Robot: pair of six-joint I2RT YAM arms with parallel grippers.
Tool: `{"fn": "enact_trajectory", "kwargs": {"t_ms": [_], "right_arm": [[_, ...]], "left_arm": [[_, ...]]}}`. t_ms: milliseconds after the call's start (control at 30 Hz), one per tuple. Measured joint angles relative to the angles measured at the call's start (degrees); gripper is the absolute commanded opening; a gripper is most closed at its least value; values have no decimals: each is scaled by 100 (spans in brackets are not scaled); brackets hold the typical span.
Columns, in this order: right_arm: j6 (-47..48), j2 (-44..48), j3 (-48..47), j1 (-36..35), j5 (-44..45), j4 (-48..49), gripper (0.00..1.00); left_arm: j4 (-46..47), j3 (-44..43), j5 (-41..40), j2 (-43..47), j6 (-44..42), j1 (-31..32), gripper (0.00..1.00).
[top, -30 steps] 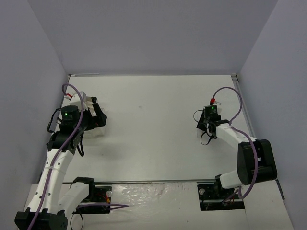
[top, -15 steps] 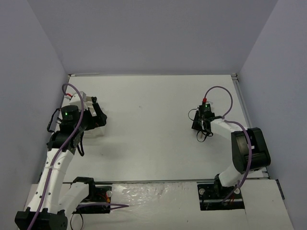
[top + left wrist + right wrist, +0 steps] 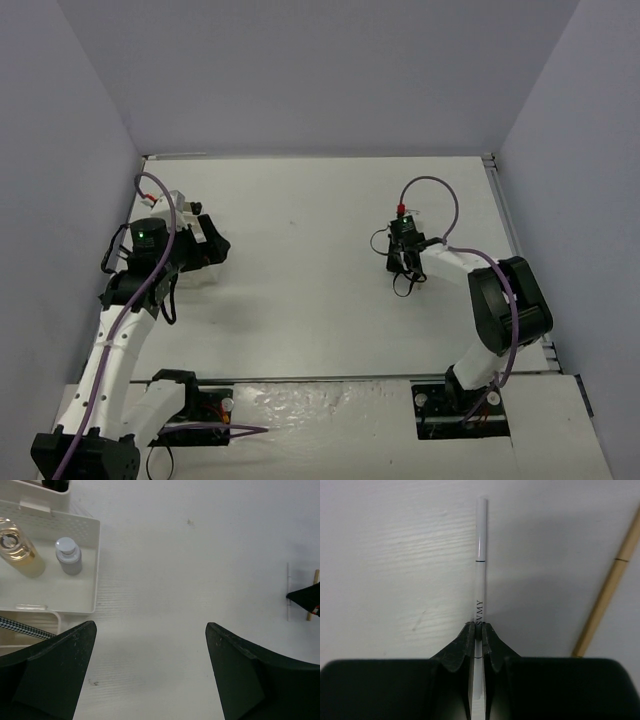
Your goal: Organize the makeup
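My right gripper [image 3: 479, 630] is shut on a thin white pencil [image 3: 480, 555] marked "SVMY", which sticks out ahead of the fingers just above the table. A tan wooden stick [image 3: 610, 580] lies on the table to its right. In the top view the right gripper [image 3: 398, 258] is right of the table's middle. My left gripper [image 3: 150, 625] is open and empty over bare table, beside the white tray [image 3: 97, 565]. The tray holds a small grey bottle [image 3: 68, 556] and a bottle of amber liquid [image 3: 17, 547]. In the top view the left gripper [image 3: 212, 245] is at the left.
A black-and-white patterned stick [image 3: 25, 628] lies in the tray's near compartment. The left wrist view shows the right gripper's tip [image 3: 305, 597], the white pencil [image 3: 288, 592] and the tan stick [image 3: 313, 597] far off. Grey walls enclose the table [image 3: 320, 200].
My right gripper has moved left across the table and closed on the white pencil. The left arm has shifted slightly to the right.
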State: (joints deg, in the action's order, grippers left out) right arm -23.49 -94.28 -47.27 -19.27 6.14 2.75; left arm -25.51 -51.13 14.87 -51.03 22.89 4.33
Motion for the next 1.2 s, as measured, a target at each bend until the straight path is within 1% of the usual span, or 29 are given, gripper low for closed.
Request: {"fn": "enact_trajectory", "kwargs": {"t_ms": [100,167,300,433,533,667,800,867,967,1033,1200], "right_arm": [[20,71,0,-645,-16,92,0],[38,236,2,-1198,-23,248,0],[110,964,161,-2290,-97,1056,0],[217,1597,300,-3140,-143,2015,0],[295,1794,383,-3598,-222,2656,0],[379,1815,499,-3976,-309,3247,0],[455,1812,536,-4253,-321,3563,0],[485,1812,538,-4353,-323,3688,0],[522,1812,539,-4421,-322,3812,0],[543,1812,540,-4432,-319,3863,0],[564,1812,540,-4432,-316,3914,0]], "left_arm": [[2,0,228,-104,172,220,89],[6,0,361,-152,337,461,89],[111,-4,477,-170,757,1093,89],[372,-5,509,-177,1194,1643,89],[565,-7,452,-186,1420,1924,89],[668,-22,295,-192,1596,2159,88],[717,-56,168,-192,1711,2287,80],[737,-76,98,-189,1756,2329,74],[754,-83,-2,-179,1801,2392,59],[758,-83,-55,-177,1823,2433,42],[791,-83,-166,-156,1890,2555,8]]}}
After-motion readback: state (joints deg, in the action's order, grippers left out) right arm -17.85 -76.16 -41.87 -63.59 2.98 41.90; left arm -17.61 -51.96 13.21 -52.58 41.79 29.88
